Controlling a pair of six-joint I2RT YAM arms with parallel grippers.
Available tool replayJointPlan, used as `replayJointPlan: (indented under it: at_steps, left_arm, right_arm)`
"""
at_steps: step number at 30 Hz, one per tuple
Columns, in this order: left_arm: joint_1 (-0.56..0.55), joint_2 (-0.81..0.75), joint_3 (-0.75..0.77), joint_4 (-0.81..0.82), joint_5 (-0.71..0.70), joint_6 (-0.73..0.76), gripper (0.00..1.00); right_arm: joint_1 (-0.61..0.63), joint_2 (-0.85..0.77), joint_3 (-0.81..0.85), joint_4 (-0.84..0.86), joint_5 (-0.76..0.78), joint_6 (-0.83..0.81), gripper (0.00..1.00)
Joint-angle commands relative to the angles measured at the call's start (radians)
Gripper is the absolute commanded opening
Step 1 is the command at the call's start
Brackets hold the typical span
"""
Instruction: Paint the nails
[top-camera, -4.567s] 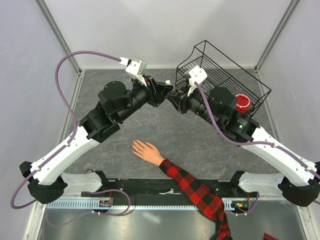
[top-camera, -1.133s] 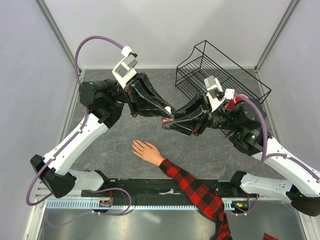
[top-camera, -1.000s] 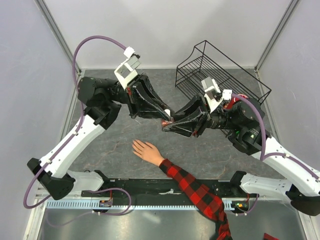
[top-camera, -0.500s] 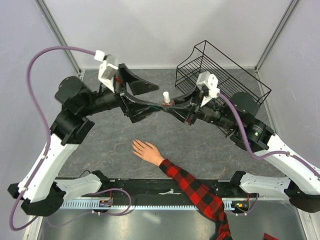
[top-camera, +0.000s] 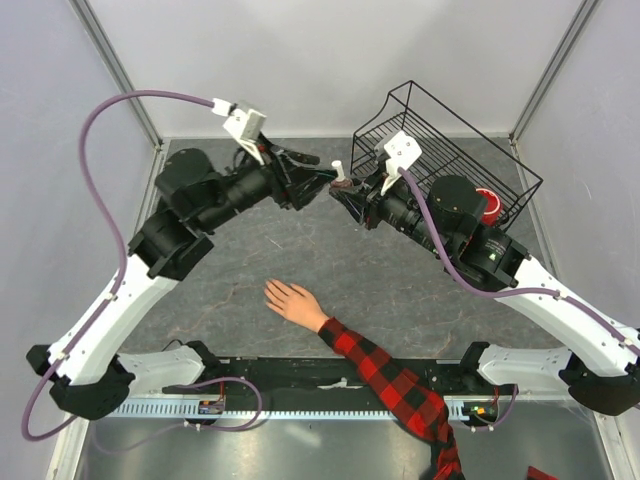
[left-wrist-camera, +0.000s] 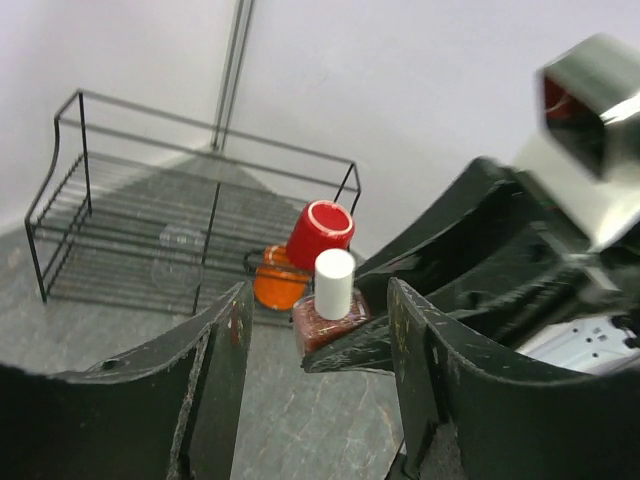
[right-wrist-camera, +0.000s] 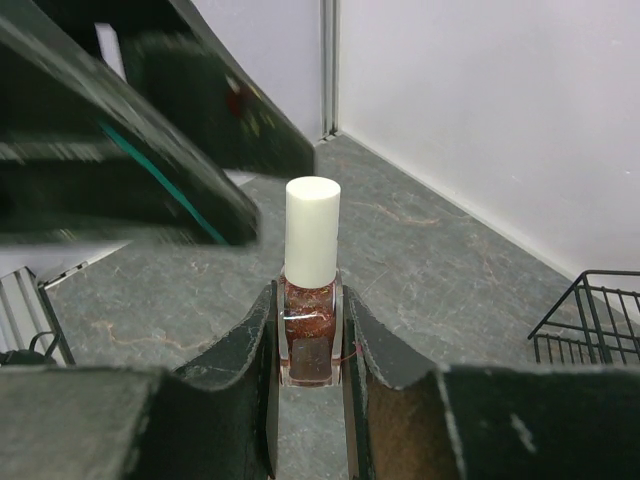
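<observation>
A small dark red bottle (right-wrist-camera: 308, 335) with a white cap (right-wrist-camera: 312, 232) stands upright in my right gripper (right-wrist-camera: 308, 300), which is shut on its glass body. In the top view that bottle (top-camera: 339, 176) is held high over the far middle of the table. My left gripper (left-wrist-camera: 320, 300) faces it, open, one finger on either side of the cap (left-wrist-camera: 334, 283) and clear of it. The pale hand (top-camera: 291, 300) in a red-and-black plaid sleeve (top-camera: 385, 375) lies flat near the front, fingers close together. Its nails (top-camera: 268, 289) are too small to make out.
A black wire basket (top-camera: 450, 150) sits at the back right, tilted, with a red cup (top-camera: 485, 205) in it. The left wrist view shows that red cup (left-wrist-camera: 320, 230) and an orange object (left-wrist-camera: 278, 285) in the basket (left-wrist-camera: 120, 200). Grey walls close in the table.
My right gripper still holds the bottle, about where it was at first. My left gripper let go of the cap, spread wide, then narrowed partway. The cap stays on the bottle.
</observation>
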Motion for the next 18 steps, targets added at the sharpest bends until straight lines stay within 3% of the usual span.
replayJointPlan:
  at_steps: [1,5,13,16,17,18]
  left_arm:
    - [-0.05,0.033,0.025,0.002,-0.117,0.035,0.63]
    - [-0.068,0.064,0.036,0.003,-0.124,0.032,0.62]
    - [-0.077,0.076,0.028,0.008,-0.115,0.036,0.47]
    - [-0.077,0.084,0.035,0.011,-0.074,0.034,0.37]
    - [-0.077,0.087,0.036,0.011,-0.039,0.039,0.25]
    - [-0.077,0.088,0.039,0.014,-0.014,0.043,0.2]
  right_arm:
    - [0.002,-0.011,0.045,0.045,0.025,-0.012,0.0]
    - [0.002,-0.014,0.039,0.046,0.017,-0.004,0.0]
    - [0.003,-0.026,0.032,0.048,0.003,0.003,0.0]
    - [0.003,-0.028,0.03,0.049,-0.01,0.011,0.0]
    - [0.003,-0.029,0.03,0.048,-0.018,0.011,0.0]
    - [0.003,-0.032,0.03,0.046,-0.026,0.013,0.0]
